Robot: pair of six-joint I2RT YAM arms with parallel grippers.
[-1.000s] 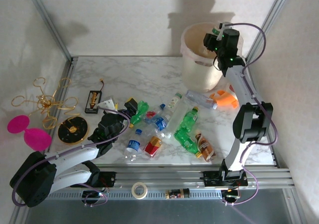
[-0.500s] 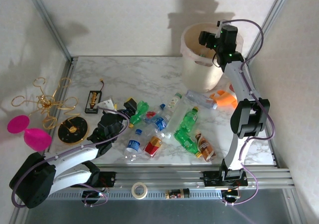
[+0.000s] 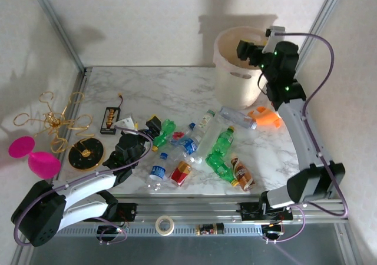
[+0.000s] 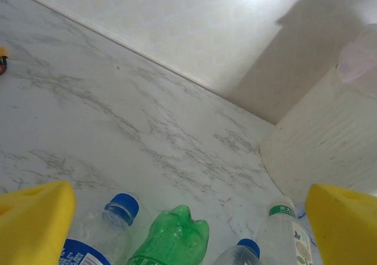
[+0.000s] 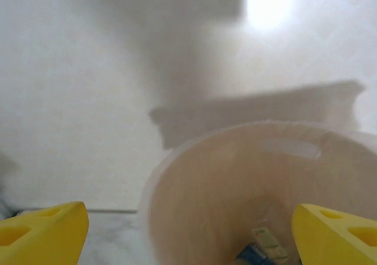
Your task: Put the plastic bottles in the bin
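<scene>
The cream-white bin point(image 3: 227, 79) stands at the table's far right. My right gripper point(image 3: 246, 48) hangs open over its mouth, holding nothing. In the right wrist view the yellow fingers point(image 5: 42, 229) frame the bin's inside wall point(image 5: 235, 200), and a bottle point(image 5: 259, 250) lies at the bottom. Several plastic bottles lie mid-table: green ones point(image 3: 222, 140), a blue-labelled one point(image 3: 189, 145), a red-labelled one point(image 3: 181, 172), a brown-labelled one point(image 3: 242, 174) and a clear one point(image 3: 238, 118). My left gripper point(image 3: 154, 126) is open, raised near a green bottle point(image 4: 171, 238) and a blue-capped bottle point(image 4: 121, 209).
An orange toy point(image 3: 266, 117) lies right of the bin's base. A gold wire ornament point(image 3: 53, 121), pink discs point(image 3: 32, 154), a black disc point(image 3: 86, 153) and a black strip point(image 3: 110, 119) sit at the left. A tape roll point(image 3: 165, 224) rests on the front rail.
My right gripper has opened over the bin, and that arm's elbow has swung out to the right. The left arm has not moved.
</scene>
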